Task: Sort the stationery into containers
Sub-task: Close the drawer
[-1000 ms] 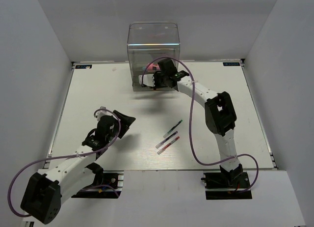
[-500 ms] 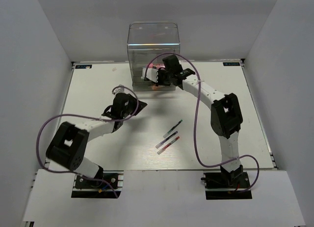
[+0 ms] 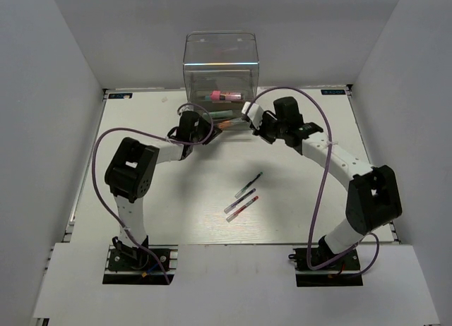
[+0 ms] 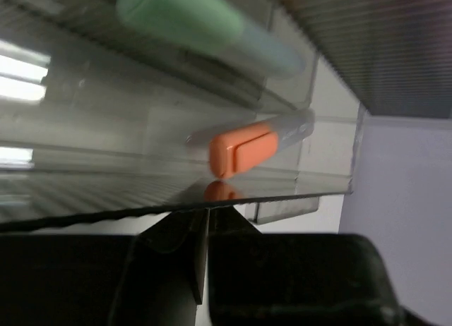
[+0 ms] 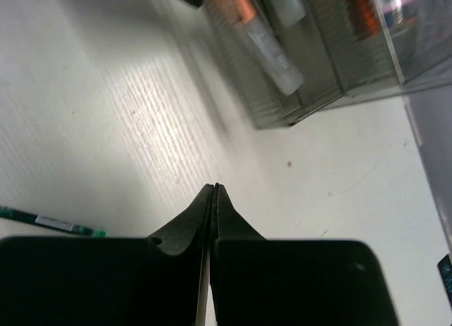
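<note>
A clear plastic desktop cabinet (image 3: 220,58) stands upright at the desk's (image 3: 176,213) far edge. A pink-capped marker (image 3: 224,95) lies inside it. In its shallow drawers a green marker (image 4: 183,19) lies above an orange-capped grey marker (image 4: 244,146). A green-tipped pen (image 3: 248,185), a dark pen (image 3: 240,200) and a red pen (image 3: 242,208) lie parallel and slanted, well apart from the cabinet.

You find nothing here that reads clearly. The left sticker (image 3: 120,95) and right sticker (image 3: 333,92) at the far corners of the table (image 3: 141,192) are too small to make out. White labels on the pens (image 3: 245,196) blur, and print on the orange marker (image 4: 244,144) stays illegible
</note>
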